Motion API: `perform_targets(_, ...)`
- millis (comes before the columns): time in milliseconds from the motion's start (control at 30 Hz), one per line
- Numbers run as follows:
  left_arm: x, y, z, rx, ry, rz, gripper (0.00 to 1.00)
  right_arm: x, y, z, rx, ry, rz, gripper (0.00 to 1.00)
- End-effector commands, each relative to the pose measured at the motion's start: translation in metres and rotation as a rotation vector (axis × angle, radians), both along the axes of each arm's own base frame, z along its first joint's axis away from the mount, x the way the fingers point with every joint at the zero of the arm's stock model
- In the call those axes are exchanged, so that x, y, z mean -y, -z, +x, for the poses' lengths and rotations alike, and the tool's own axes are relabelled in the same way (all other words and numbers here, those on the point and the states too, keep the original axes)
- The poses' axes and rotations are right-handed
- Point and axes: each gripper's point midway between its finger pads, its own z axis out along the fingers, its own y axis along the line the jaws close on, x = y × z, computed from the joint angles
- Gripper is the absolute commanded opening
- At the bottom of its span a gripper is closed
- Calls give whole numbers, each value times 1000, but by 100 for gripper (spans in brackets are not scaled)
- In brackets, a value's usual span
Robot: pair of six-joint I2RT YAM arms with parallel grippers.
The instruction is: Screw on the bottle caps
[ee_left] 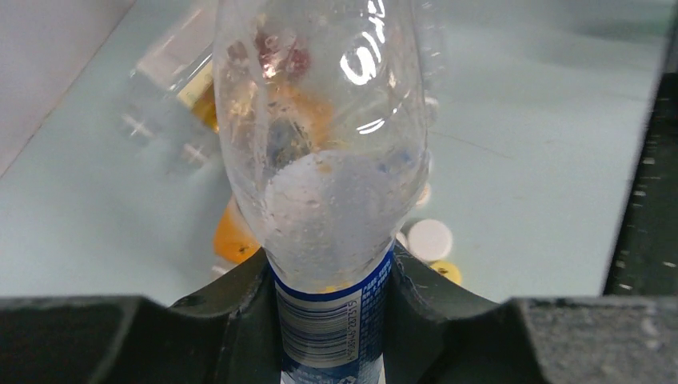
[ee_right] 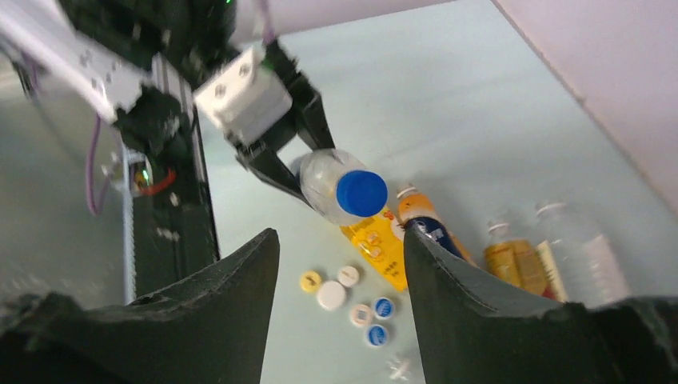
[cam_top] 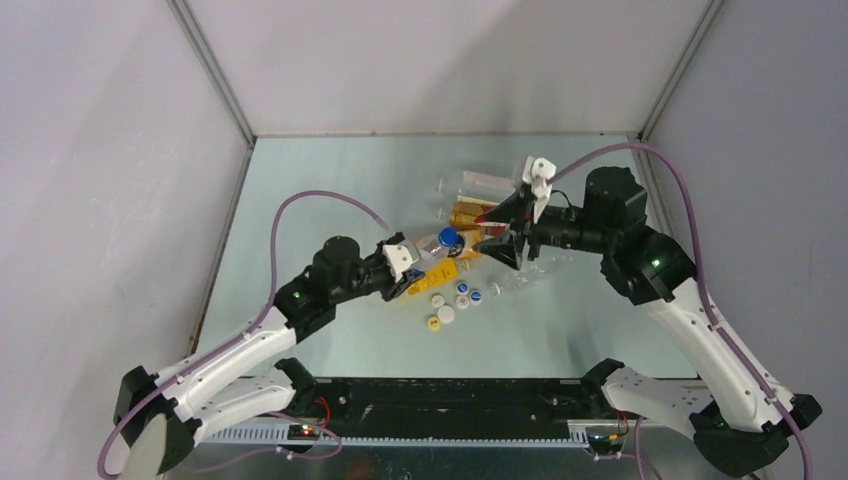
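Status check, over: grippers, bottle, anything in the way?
Left gripper shut on clear blue-label bottle. Blue cap sits on its neck. Right gripper open, facing cap, not touching. Nothing between them.

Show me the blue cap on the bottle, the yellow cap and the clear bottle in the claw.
blue cap (ee_right: 361, 193): right wrist view, its round top.
yellow cap (ee_right: 310, 281): right wrist view, its middle.
clear bottle (ee_left: 324, 120): left wrist view, its clear body.

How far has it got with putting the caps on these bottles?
One done, it seems: a blue cap sits on the clear bottle held in the left gripper; the right gripper is open, off it. How tight, I cannot tell. Remaining: six loose caps on the table and several bottles lying capless.
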Motion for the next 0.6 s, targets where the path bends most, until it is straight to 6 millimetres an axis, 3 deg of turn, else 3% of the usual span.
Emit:
perform_targets(0, 18, -29, -37, -55, 246, -42, 7, 8, 7, -24, 286, -276, -98, 60)
perform_targets(233, 24, -39, -56, -101, 382, -5, 7, 5, 14, -38, 346, -397, -105, 57)
perform_targets(567, 26, -45, -60, -95, 417, 8, 9, -6, 22, -44, 329, -456, -112, 53)
